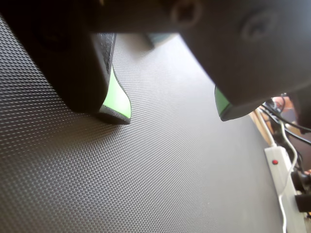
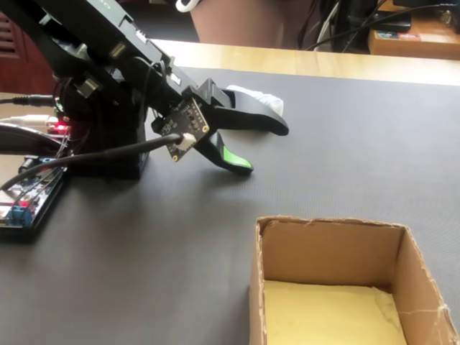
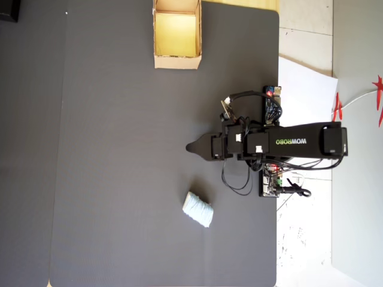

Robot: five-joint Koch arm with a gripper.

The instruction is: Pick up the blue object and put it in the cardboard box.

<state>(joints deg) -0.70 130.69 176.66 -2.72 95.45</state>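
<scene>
The blue object (image 3: pixel 198 209), a pale ribbed roll, lies on the black mat (image 3: pixel 119 179), below the arm in the overhead view. In the fixed view the blue object (image 2: pixel 260 98) peeks out behind the upper jaw. My gripper (image 2: pixel 262 148) is open and hovers just above the mat; the wrist view shows its green-padded fingertips (image 1: pixel 118 101) apart, and the gripper (image 1: pixel 172 115) holds nothing. The cardboard box (image 3: pixel 176 60), with a yellowish inside, stands at the mat's top edge in the overhead view, well away from the gripper (image 3: pixel 191 147). Its wall (image 2: pixel 323 251) is at the lower right of the fixed view.
The arm's base with circuit boards and cables (image 3: pixel 270 179) sits at the mat's right edge in the overhead view. A white power strip (image 1: pixel 284 182) with cords lies off the mat. A wooden tabletop (image 2: pixel 323 61) runs beyond the mat's far side.
</scene>
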